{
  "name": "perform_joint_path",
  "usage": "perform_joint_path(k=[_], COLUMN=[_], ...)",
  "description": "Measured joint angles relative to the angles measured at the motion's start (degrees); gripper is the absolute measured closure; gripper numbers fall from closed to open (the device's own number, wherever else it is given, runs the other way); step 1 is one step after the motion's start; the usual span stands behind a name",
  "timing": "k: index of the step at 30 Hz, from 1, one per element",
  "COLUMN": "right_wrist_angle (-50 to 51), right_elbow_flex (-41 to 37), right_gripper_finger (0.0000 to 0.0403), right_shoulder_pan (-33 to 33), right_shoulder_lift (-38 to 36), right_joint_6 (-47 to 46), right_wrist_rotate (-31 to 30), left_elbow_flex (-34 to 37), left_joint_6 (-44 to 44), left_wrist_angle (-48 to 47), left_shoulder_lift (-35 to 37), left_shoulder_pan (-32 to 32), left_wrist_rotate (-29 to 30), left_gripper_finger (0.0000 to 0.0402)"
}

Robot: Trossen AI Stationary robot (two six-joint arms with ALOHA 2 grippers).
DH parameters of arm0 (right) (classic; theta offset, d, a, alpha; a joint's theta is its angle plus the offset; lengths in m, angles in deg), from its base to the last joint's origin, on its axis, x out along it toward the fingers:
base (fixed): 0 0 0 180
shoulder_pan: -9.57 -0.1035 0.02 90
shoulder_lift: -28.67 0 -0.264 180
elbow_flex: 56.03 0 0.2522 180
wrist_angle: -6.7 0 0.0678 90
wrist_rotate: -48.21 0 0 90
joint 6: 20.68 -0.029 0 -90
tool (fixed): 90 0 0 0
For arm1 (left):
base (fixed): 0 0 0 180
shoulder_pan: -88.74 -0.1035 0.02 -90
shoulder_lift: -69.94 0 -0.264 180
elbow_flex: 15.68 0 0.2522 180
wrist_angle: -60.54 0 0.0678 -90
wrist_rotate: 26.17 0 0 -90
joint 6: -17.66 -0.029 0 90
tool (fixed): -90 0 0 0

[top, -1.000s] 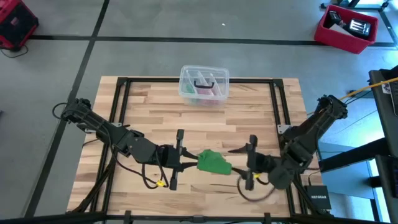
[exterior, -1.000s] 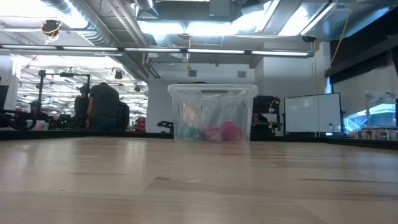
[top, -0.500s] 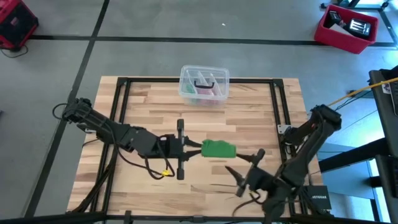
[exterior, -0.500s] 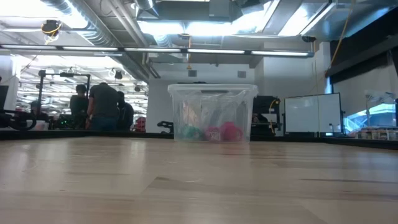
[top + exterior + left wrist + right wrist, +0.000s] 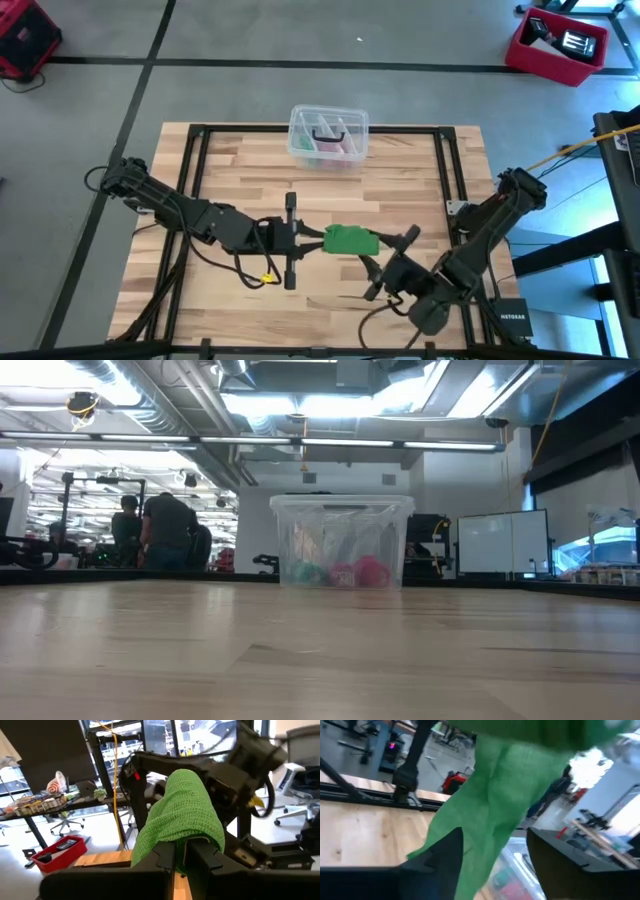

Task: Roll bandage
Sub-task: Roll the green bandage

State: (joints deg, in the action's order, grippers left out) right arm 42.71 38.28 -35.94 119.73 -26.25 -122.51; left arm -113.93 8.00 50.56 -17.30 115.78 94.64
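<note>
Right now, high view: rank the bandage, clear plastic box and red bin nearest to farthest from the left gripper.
From the left gripper, shut on the bandage:
1. Bandage, held at the fingertips, table front centre.
2. Clear plastic box, at the table's far edge, centre.
3. Red bin, on the floor beyond the table's far right corner.

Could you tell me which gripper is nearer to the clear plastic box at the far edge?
Left. The left gripper holds the bandage nearer the clear plastic box; the right gripper sits closer to the table's near edge.
</note>
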Motion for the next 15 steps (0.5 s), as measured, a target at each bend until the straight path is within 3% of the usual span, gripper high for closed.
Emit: perform_joint_path(k=[7, 13, 15], right_wrist_angle=[0.6, 0.72, 0.51], right_elbow_flex=[0.66, 0.66, 0.66], right_gripper_finger=[0.0261, 0.0387, 0.0389], right_shoulder_pan=[3.06, 1.68, 0.46], right_shoulder_lift=[0.02, 0.02, 0.02], right_joint_6=[0.13, 4.55, 5.61], right_wrist_rotate=[3.11, 0.51, -1.0], left_elbow_flex=[0.01, 0.01, 0.01], left_joint_6=[-0.05, -0.35, -0.85], left_wrist_angle=[-0.3, -1.22, -2.73], left_shoulder_lift=[0.0, 0.0, 0.0], left_shoulder_pan=[0.82, 2.08, 2.66], left_wrist_rotate=[-0.12, -0.16, -0.18], left_gripper_finger=[0.0384, 0.0384, 0.0384])
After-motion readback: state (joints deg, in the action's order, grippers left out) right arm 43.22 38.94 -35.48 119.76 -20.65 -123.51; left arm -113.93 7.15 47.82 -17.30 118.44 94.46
